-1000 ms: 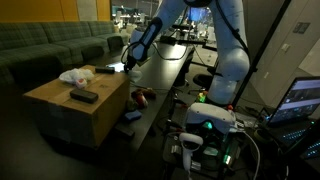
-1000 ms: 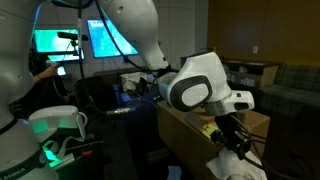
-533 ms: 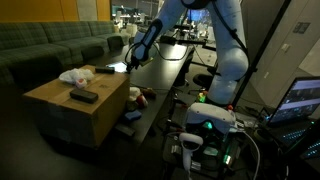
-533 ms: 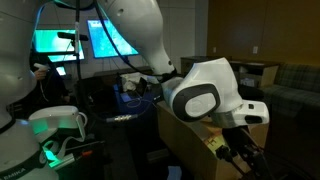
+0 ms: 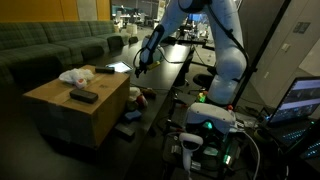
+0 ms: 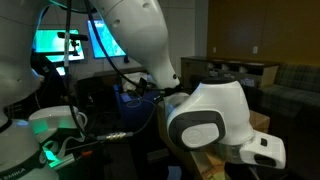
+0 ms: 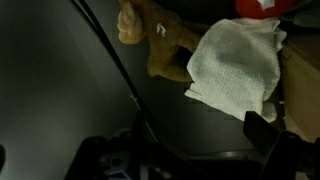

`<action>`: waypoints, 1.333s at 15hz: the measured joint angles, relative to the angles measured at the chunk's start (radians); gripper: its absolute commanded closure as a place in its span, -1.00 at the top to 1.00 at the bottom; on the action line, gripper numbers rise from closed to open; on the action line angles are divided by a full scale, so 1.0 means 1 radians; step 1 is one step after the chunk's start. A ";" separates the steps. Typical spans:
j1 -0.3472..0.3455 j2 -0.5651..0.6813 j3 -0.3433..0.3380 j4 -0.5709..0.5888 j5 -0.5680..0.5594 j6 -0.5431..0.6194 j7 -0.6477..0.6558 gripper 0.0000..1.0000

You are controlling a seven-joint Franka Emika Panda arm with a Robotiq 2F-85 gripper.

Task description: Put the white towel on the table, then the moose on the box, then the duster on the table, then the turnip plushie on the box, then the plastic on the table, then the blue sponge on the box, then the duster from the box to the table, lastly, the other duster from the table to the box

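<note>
The robot's gripper (image 5: 140,63) hangs wide and empty above the long black table (image 5: 163,82), just right of the cardboard box (image 5: 75,118). In the wrist view the white towel (image 7: 235,60) lies crumpled on the table top, free of the jaws and pressed against the tan moose (image 7: 155,42) on its left, so the first step looks done. The moose is due on the box next. The grab would go best on the plush body, on the side away from the towel. That should keep the cloth from being pinched, with a lift high enough to clear the box edge.
</note>
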 measured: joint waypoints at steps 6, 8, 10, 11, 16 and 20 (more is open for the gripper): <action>-0.122 0.105 0.082 0.044 0.022 0.000 -0.073 1.00; -0.167 0.148 0.116 0.075 0.025 -0.001 -0.104 1.00; -0.211 0.191 0.145 0.109 0.025 -0.003 -0.136 1.00; -0.230 0.212 0.157 0.126 0.025 -0.004 -0.150 1.00; -0.295 0.304 0.198 0.211 0.025 -0.030 -0.221 1.00; -0.305 0.374 0.202 0.284 0.024 -0.066 -0.276 1.00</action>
